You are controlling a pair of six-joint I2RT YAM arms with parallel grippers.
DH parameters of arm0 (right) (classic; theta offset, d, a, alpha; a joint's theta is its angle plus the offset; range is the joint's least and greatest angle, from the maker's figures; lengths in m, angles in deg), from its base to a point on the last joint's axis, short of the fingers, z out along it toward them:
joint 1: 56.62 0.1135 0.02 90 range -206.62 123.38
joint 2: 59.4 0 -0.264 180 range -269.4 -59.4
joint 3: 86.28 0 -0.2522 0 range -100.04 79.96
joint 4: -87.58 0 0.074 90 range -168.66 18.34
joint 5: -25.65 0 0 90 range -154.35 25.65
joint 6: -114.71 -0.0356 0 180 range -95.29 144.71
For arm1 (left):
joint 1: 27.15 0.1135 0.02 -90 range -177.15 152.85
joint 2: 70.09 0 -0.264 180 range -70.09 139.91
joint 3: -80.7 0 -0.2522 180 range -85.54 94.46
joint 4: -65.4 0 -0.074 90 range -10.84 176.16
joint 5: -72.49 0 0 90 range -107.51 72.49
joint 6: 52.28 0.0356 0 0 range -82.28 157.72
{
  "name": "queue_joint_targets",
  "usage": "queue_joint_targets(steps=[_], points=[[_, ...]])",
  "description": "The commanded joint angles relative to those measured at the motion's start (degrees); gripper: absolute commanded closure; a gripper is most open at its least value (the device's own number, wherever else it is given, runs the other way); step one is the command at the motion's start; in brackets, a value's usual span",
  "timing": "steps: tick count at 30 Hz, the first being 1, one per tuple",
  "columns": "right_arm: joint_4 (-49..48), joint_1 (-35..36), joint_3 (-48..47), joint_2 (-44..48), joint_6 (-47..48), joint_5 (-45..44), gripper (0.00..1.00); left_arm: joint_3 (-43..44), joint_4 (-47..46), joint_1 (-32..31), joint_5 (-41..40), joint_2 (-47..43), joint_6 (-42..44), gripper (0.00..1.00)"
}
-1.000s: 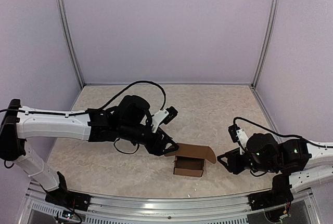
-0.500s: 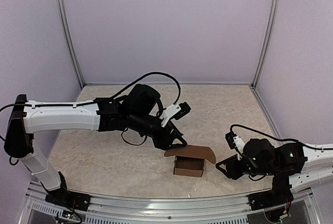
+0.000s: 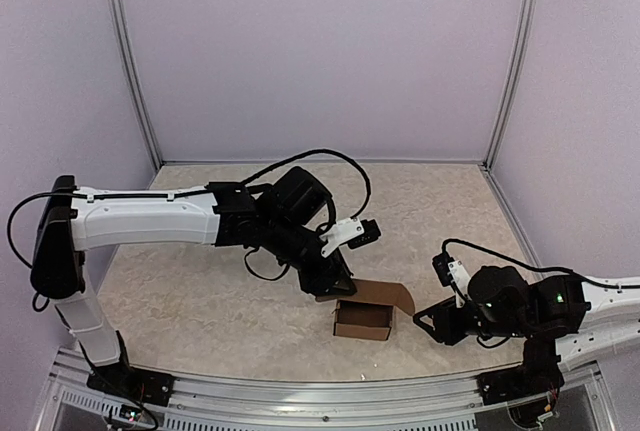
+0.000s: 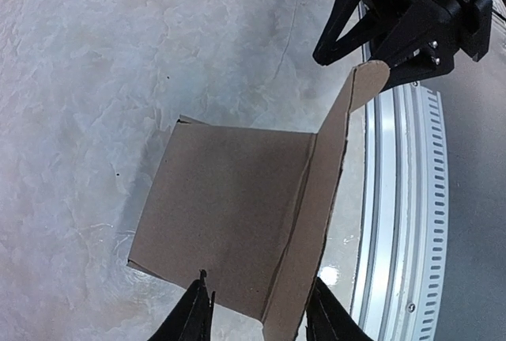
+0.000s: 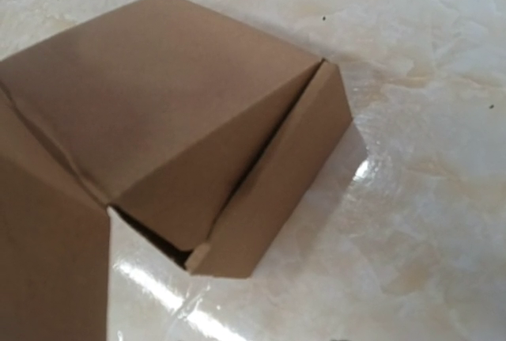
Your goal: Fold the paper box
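Note:
The paper box [image 3: 364,318] is a small brown cardboard box near the table's front edge. Its lid [image 4: 237,206] is partly open, and the lid's front flap [image 3: 402,297] sticks up. My left gripper [image 3: 335,283] hovers at the box's rear left. In the left wrist view it [image 4: 259,319] is open, with the fingers [image 4: 194,316] on either side of the lid's near edge and nothing held. My right gripper [image 3: 428,315] sits just right of the box, looks open and points at it. The right wrist view shows the box's side [image 5: 269,191] close up, with no fingers in frame.
The metal rail [image 3: 300,391] runs along the table's front edge just below the box, and it also shows in the left wrist view [image 4: 403,222]. Pale walls and corner posts [image 3: 130,61] enclose the marbled table [image 3: 200,291].
My left arm has swung right and forward, bringing its gripper from left of the box to over the lid's rear left edge. My right gripper has shifted slightly, and the box has stayed put.

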State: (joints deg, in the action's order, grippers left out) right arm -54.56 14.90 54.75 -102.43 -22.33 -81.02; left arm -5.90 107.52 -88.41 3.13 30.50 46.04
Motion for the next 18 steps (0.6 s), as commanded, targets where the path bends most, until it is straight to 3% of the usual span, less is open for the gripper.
queue_joint_targets(steps=[1, 6, 11, 18], points=[[-0.72, -0.36, 1.21, -0.35, -0.55, 0.14, 0.62, 3.00, 3.43, -0.60, -0.75, 1.55, 2.82, 0.66], [-2.84, -0.42, 1.55, -1.59, -1.03, 0.23, 0.63, 3.67, 3.54, -0.57, -0.87, 2.32, 3.07, 0.87], [-6.02, -0.78, 2.19, -2.82, -1.62, -0.17, 0.67, 2.44, 3.69, -0.69, -1.67, 2.12, 2.80, 0.99], [-14.67, -4.65, 4.82, -4.01, -1.78, 1.20, 0.79, -1.56, 2.86, -0.85, -3.29, 0.04, 1.27, 1.00]])
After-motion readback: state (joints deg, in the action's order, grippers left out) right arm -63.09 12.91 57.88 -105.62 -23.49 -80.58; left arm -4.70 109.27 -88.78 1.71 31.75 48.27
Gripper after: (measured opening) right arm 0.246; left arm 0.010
